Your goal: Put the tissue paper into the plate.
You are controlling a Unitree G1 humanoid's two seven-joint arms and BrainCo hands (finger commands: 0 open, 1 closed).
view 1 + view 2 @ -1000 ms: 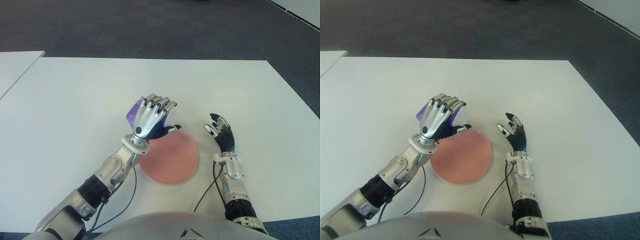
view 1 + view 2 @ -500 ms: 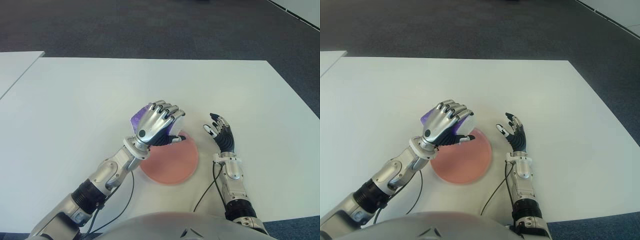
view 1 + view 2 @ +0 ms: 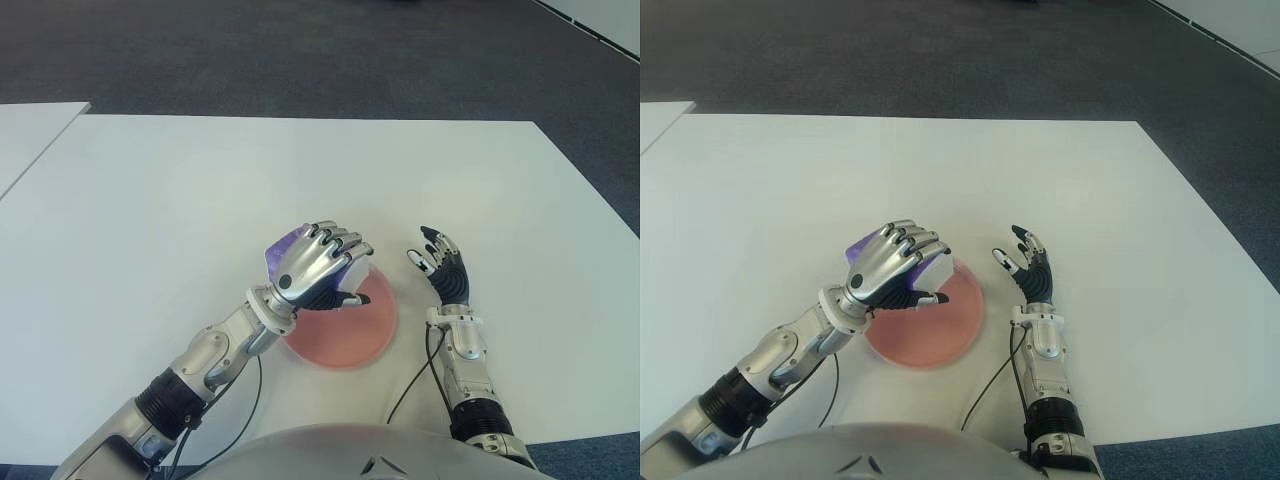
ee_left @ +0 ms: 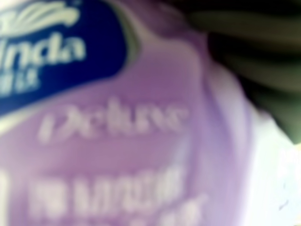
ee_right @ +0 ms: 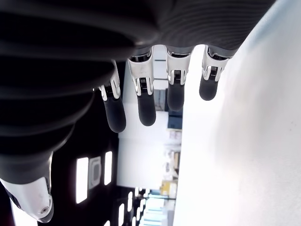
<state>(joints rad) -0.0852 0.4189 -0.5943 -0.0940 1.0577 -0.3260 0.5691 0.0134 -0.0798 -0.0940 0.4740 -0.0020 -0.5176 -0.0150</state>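
The left hand (image 3: 318, 268) grips the tissue pack (image 3: 284, 246) over the plate's (image 3: 350, 340) far rim — carrying step; next, lower and release. Right hand (image 3: 440, 268) — fingers spread — shows right of the plate.

Tissue pack (image 4: 141, 141): lilac-purple wrapper, dark blue label patch with white lettering, pale white script below; seen as purple film under the silver, black-tipped fingers (image 3: 335, 243) of the left hand (image 3: 315, 270). Plate (image 3: 350, 335) salmon pink, plain. Table (image 3: 150, 200) white; right hand (image 3: 440, 268) black with white finger segments
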